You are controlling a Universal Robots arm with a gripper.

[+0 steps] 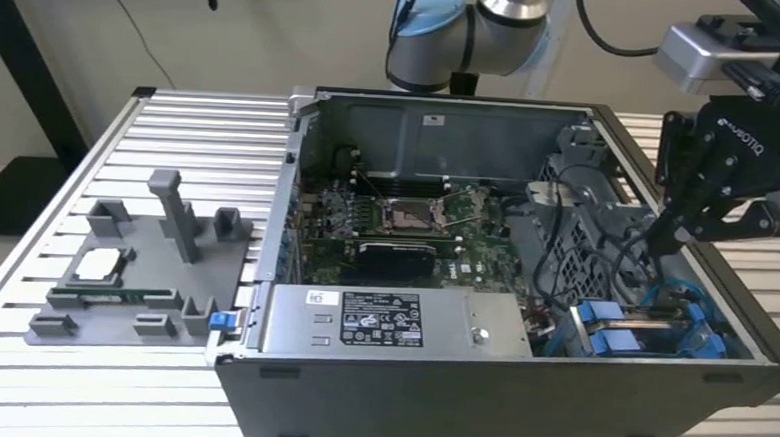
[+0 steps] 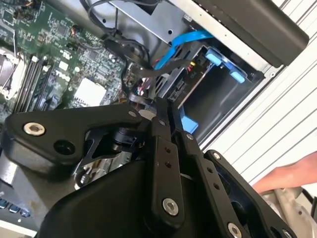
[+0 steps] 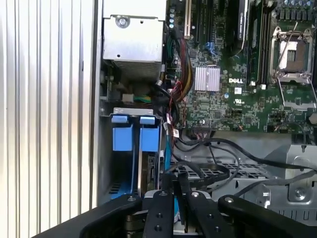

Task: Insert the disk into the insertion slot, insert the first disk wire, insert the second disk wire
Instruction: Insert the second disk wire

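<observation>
On the exterior view's left, a grey fixture [image 1: 161, 257] rests on the bench [image 1: 34, 380]. At centre, the open computer case [image 1: 488, 394] shows its motherboard [image 1: 404, 219]. Toward the right, the disk [image 1: 620, 341] sits in the insertion slot [image 1: 718, 346], its blue carrier showing. Above it, the pincer [image 1: 661, 235] is closed on a black wire [image 2: 143, 69].

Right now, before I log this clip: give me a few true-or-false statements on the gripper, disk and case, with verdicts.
1. The disk, in its blue carrier, sits in the insertion slot. True.
2. The gripper hangs over the grey fixture. False: it hangs over the drive-cage end of the case.
3. A blue cable runs close by the slot. True.
4. A cooler covers the processor socket. False: the socket is bare.
</observation>
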